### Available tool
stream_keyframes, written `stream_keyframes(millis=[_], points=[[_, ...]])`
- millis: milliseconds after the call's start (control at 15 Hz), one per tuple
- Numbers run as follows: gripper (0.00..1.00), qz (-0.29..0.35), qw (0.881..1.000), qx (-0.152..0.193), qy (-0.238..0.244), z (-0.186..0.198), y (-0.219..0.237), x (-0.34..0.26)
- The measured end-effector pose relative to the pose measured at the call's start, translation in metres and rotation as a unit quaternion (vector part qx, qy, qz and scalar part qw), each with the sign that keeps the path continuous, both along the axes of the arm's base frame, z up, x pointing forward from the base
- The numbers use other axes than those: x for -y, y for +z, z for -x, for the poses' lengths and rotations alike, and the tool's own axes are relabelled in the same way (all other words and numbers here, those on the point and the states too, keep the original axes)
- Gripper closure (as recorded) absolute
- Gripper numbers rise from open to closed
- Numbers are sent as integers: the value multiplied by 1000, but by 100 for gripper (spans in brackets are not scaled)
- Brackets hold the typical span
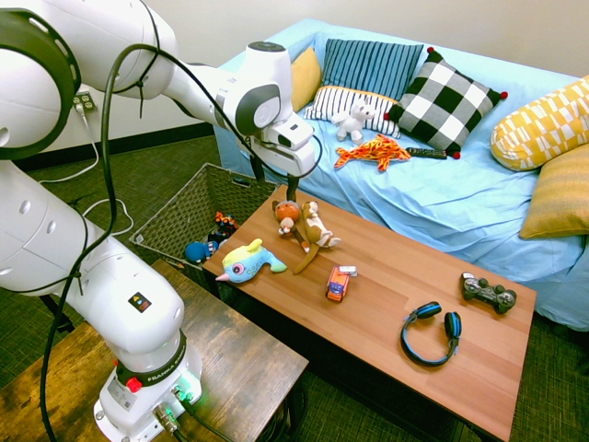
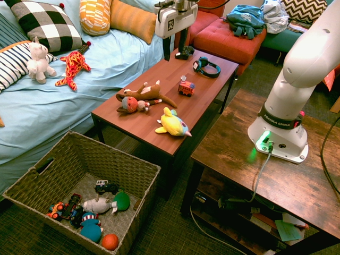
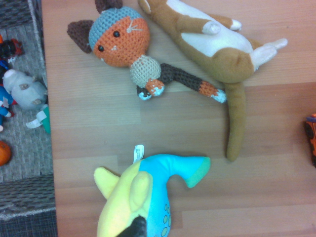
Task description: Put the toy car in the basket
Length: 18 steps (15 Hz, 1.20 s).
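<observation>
The toy car (image 1: pixel 338 283) (image 2: pixel 185 87), small and orange-red with a pale top, stands on the wooden coffee table (image 1: pixel 396 304) (image 2: pixel 159 114) near its middle. Only an orange sliver of the toy car (image 3: pixel 311 140) shows in the wrist view. The basket (image 1: pixel 175 221) (image 2: pixel 101 149) sits on the floor off the table's end and holds several small toys. My gripper (image 1: pixel 274 180) (image 2: pixel 175 47) hangs open and empty well above the table, over the plush toys near the basket end, apart from the car.
Between car and basket lie a blue-and-yellow plush fish (image 1: pixel 248 261) (image 3: pixel 143 197), a crocheted doll (image 3: pixel 123 39) and a brown plush (image 3: pixel 217 49). Headphones (image 1: pixel 431 333) and a game controller (image 1: pixel 488 293) lie further along. The blue sofa (image 1: pixel 442 193) runs along the table.
</observation>
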State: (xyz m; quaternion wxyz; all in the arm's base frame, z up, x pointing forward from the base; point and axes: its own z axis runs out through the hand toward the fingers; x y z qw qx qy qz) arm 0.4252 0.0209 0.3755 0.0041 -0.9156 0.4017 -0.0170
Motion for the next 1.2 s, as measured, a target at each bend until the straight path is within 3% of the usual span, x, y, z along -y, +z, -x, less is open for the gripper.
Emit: stream_keyframes(millis=[400,933,1200], points=[[0,-2,1000,-11,4,-3,-16,29],[0,-35,995,-91,21,-10,-68,167],[0,-38,988,-143,30,-40,-133,208]])
